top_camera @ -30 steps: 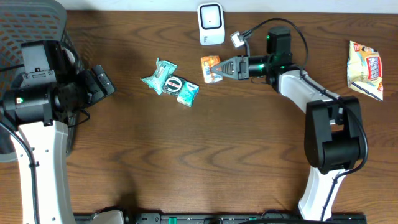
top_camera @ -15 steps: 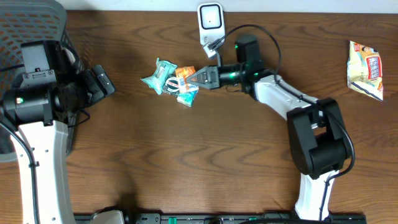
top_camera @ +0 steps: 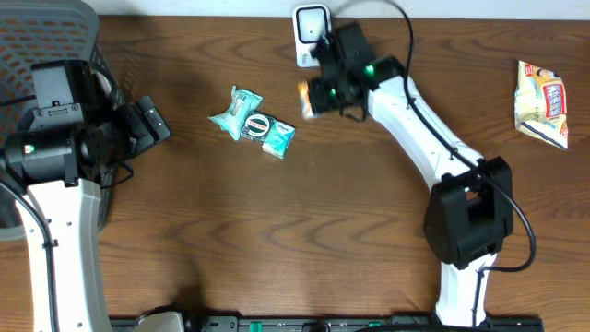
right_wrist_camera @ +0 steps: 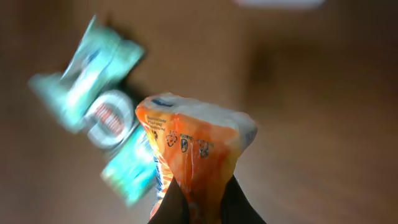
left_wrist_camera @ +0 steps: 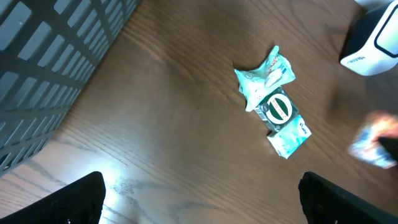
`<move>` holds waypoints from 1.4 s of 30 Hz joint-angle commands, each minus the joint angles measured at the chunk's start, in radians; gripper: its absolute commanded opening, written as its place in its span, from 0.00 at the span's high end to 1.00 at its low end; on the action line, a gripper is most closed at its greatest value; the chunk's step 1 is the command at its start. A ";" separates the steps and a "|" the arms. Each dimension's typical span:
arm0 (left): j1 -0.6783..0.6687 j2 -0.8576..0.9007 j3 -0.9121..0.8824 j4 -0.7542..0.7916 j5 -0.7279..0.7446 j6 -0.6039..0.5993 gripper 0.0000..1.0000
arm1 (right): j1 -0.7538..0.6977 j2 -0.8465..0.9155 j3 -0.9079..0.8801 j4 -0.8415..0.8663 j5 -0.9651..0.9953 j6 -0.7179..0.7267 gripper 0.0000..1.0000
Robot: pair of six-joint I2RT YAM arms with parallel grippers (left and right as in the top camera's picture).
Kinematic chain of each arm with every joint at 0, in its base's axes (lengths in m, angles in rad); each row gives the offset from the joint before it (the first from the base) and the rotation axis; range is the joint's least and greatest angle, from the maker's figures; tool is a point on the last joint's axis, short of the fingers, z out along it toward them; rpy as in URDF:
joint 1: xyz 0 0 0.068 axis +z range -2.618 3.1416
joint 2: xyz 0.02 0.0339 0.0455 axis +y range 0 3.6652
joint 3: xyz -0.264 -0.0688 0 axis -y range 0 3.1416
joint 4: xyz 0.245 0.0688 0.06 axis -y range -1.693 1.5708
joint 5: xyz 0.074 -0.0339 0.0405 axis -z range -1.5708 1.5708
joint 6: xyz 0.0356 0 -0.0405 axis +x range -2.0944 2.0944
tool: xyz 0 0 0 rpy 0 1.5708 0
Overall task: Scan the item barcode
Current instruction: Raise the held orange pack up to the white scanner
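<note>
Overhead looks straight down on the table (top_camera: 277,231); both wrist views look closer, sharing the teal packets (left_wrist_camera: 273,106).

Recorded on wooden tabletop (top_camera: 277,240), left of centre toward far edge: 2 touching packets, crumpled teal packet (top_camera: 236,112) and labelled teal packet (top_camera: 274,136). At right edge: 1 yellow snack bag (top_camera: 542,103). By far-left corner: 1 grey mesh basket (top_camera: 37,28).

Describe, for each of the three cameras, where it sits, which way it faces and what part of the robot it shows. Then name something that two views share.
Overhead: fixed above the table, looking straight down. Both arms show, and the right tool holds the orange packet below the scanner.
Left wrist: on the left arm, looking down across the table at the teal packets. The tips of the open left tool fill the bottom corners.
Right wrist: on the right arm, looking along its shut tool at the gripped orange packet; the view is blurred.
Shared: all three views show the teal packets.
</note>
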 commanded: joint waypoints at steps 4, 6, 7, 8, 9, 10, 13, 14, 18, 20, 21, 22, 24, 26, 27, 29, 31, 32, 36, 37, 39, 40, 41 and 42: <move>0.004 0.002 0.022 -0.003 0.006 -0.002 0.02 | 0.027 -0.006 0.127 -0.005 0.405 -0.173 0.99; 0.004 0.002 0.022 -0.003 0.006 -0.001 0.02 | 0.018 0.009 0.155 0.009 0.410 -0.176 0.99; 0.004 0.002 0.022 -0.003 0.006 -0.001 0.02 | 0.013 0.018 0.169 0.019 0.410 -0.182 0.99; 0.004 0.002 0.022 -0.003 0.006 -0.002 0.02 | 0.010 0.035 0.189 0.031 0.410 -0.193 0.99; 0.004 0.002 0.022 -0.003 0.006 -0.001 0.02 | 0.005 0.053 0.217 0.035 0.410 -0.208 0.99; 0.004 0.002 0.022 -0.003 0.006 -0.002 0.02 | 0.003 0.071 0.242 0.037 0.411 -0.219 0.99; 0.004 0.002 0.022 -0.003 0.006 -0.002 0.02 | 0.000 0.143 0.343 0.045 0.435 -0.270 0.99; 0.004 0.002 0.022 -0.003 0.006 -0.002 0.02 | 0.000 0.172 0.377 0.058 0.449 -0.312 0.99; 0.004 0.002 0.022 -0.003 0.006 -0.001 0.02 | 0.009 0.260 0.434 0.216 0.614 -0.480 0.99; 0.004 0.002 0.022 -0.003 0.006 -0.001 0.02 | 0.014 0.295 0.434 0.322 0.698 -0.572 0.99; 0.004 0.002 0.022 -0.003 0.006 -0.001 0.02 | 0.017 0.318 0.434 0.377 0.700 -0.655 0.99; 0.004 0.002 0.022 -0.003 0.006 -0.002 0.02 | 0.018 0.334 0.434 0.412 0.700 -0.710 0.99; 0.004 0.002 0.022 -0.003 0.006 -0.002 0.02 | 0.020 0.373 0.434 0.500 0.698 -0.851 0.99; 0.004 0.002 0.022 -0.003 0.006 -0.001 0.02 | 0.021 0.406 0.434 0.566 0.698 -0.980 0.99; 0.004 0.002 0.022 -0.003 0.006 -0.002 0.03 | 0.022 0.420 0.434 0.590 0.698 -1.028 0.99; 0.004 0.002 0.022 -0.003 0.006 -0.001 0.02 | 0.027 0.439 0.434 0.611 0.697 -1.054 0.99; 0.004 0.002 0.022 -0.003 0.006 -0.001 0.02 | 0.034 0.449 0.434 0.625 0.697 -1.054 0.99; 0.004 0.002 0.022 -0.003 0.006 -0.001 0.03 | 0.038 0.451 0.433 0.625 0.690 -1.055 0.99; 0.004 0.002 0.022 -0.003 0.006 -0.001 0.03 | 0.049 0.451 0.433 0.617 0.660 -1.109 0.99; 0.004 0.002 0.022 -0.003 0.006 -0.002 0.02 | 0.052 0.451 0.431 0.618 0.660 -1.138 0.99; 0.004 0.002 0.022 -0.003 0.006 -0.002 0.02 | 0.060 0.451 0.426 0.617 0.663 -1.184 0.99; 0.004 0.002 0.022 -0.003 0.006 -0.002 0.02 | 0.063 0.451 0.425 0.617 0.668 -1.185 0.99; 0.004 0.002 0.022 -0.003 0.006 -0.001 0.02 | 0.065 0.451 0.422 0.617 0.669 -1.185 0.99; 0.004 0.002 0.022 -0.003 0.006 -0.002 0.02 | 0.068 0.451 0.417 0.617 0.668 -1.186 0.99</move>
